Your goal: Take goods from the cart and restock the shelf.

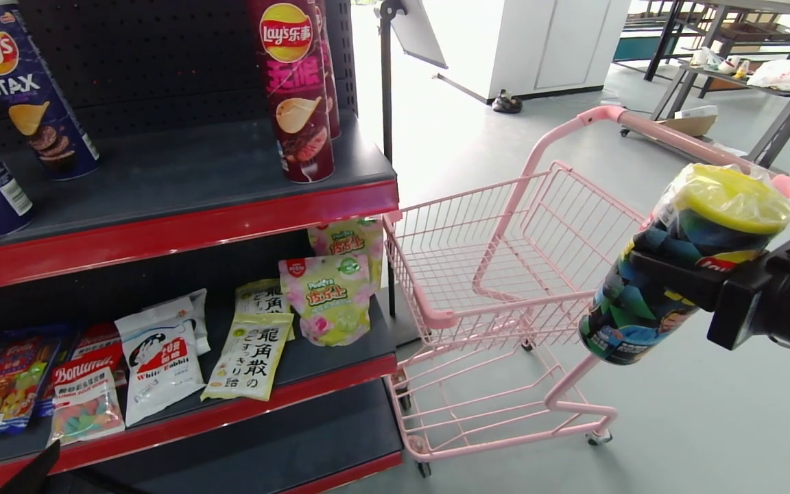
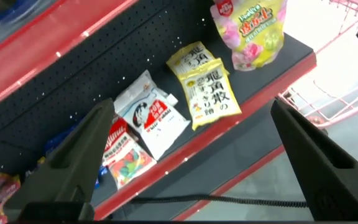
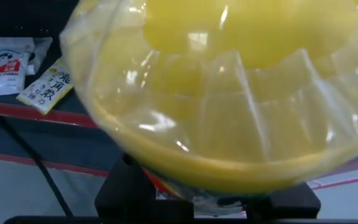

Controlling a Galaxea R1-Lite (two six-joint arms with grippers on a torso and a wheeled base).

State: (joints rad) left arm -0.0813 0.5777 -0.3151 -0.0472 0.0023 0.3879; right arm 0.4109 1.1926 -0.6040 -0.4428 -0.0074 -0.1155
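Shelving (image 1: 162,233) of dark grey boards with red front edges and a black pegboard back is filling the nine o'clock half of the head view, and a pink wire shopping cart (image 1: 505,254) is standing on the pale grey floor (image 1: 676,425) just beside it, at its three o'clock. The right gripper (image 1: 676,281) is hanging at three o'clock of the cart basket, its black fingers closing around the middle of a tall snack can with a yellow plastic lid and a dark printed wrap (image 1: 635,315). The can is being held in the air, tilting, its lid end pointing toward one o'clock. The left gripper (image 2: 185,155) is hovering in front of the middle board with its fingers (image 2: 73,168) spreading wide and holding nothing. On the upper board a maroon chip tube (image 1: 299,96) is standing upright near the three o'clock end, and two dark blue chip tubes (image 1: 25,89) are standing at the nine o'clock end. On the middle board a green and pink pouch (image 1: 326,298), yellow sachets (image 1: 247,357), a white sweet bag (image 1: 162,367) and further bright packets are lying flat or leaning. At twelve o'clock, well beyond the cart, a white cabinet (image 1: 553,41) is standing, and dark metal-framed tables (image 1: 731,41) are carrying loose items at one o'clock.
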